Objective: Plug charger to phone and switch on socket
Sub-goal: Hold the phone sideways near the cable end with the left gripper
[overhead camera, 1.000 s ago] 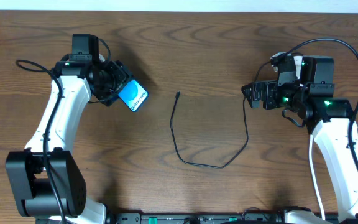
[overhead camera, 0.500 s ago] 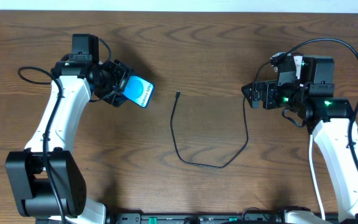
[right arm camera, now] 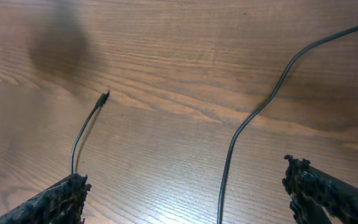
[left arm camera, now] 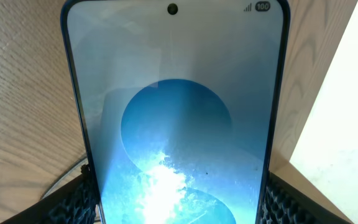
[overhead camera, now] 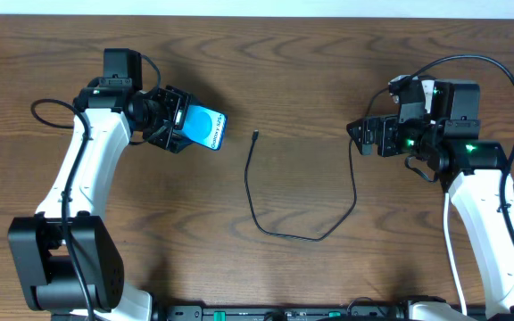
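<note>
Phone [overhead camera: 207, 130] clamped screen-up between the fingers of the left gripper [overhead camera: 184, 130], right gripper [overhead camera: 364, 135] spread wide and empty, charger [overhead camera: 250, 192] laid on the table [overhead camera: 293, 53] between both grippers, plug tip [overhead camera: 254, 135] (free end) near the held phone, not touching.

The phone [overhead camera: 207, 130] is sitting between the fingers of the left gripper [overhead camera: 188, 131], over the left part of the table [overhead camera: 310, 53]. To its right, apart from it, the plug tip [overhead camera: 254, 135] of the charger [overhead camera: 279, 234] is lying on the table near the middle. From the tip the cable is running toward the robot's side, bending to the right, then going back up toward the right gripper [overhead camera: 364, 136], which is hanging with jaws apart at the right side.
</note>
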Robot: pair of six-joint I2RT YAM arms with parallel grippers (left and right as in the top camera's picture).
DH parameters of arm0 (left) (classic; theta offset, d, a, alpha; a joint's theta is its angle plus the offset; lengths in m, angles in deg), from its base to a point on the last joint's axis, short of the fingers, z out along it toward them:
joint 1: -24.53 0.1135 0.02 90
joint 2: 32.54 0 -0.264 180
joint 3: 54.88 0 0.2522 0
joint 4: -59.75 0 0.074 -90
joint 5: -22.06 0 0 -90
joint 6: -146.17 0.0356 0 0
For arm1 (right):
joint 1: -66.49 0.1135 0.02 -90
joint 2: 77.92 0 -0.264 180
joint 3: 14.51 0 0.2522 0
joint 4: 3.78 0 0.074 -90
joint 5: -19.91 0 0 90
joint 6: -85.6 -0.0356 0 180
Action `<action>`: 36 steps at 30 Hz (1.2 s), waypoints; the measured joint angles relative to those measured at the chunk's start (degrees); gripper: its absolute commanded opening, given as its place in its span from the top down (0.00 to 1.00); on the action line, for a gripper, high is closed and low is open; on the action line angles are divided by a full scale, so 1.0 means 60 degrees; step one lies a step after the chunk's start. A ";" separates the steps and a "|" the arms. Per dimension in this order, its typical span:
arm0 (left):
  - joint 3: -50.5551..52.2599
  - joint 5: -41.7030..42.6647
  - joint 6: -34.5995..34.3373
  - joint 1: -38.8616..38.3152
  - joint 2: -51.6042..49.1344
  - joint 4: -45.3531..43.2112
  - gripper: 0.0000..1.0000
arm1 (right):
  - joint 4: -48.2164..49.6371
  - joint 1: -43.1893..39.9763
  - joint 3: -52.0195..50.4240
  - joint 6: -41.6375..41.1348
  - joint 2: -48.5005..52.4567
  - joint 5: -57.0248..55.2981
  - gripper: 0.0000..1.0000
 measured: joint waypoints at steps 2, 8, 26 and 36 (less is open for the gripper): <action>0.0000 0.0040 -0.0062 0.0000 0.0000 0.0000 0.44 | 0.0000 0.0000 0.0000 0.0000 0.0000 0.0000 0.01; 0.0000 0.0142 -0.0189 0.0000 0.0000 0.0000 0.44 | 0.0000 0.0000 0.0000 0.0000 0.0000 0.0000 0.01; 0.0000 0.0310 -0.0219 0.0000 0.0000 0.0113 0.44 | 0.0000 0.0000 0.0000 0.0000 0.0000 0.0000 0.01; 0.0000 0.0393 -0.0215 0.0000 0.0000 0.0182 0.44 | 0.0000 0.0000 0.0000 0.0000 0.0000 0.0000 0.01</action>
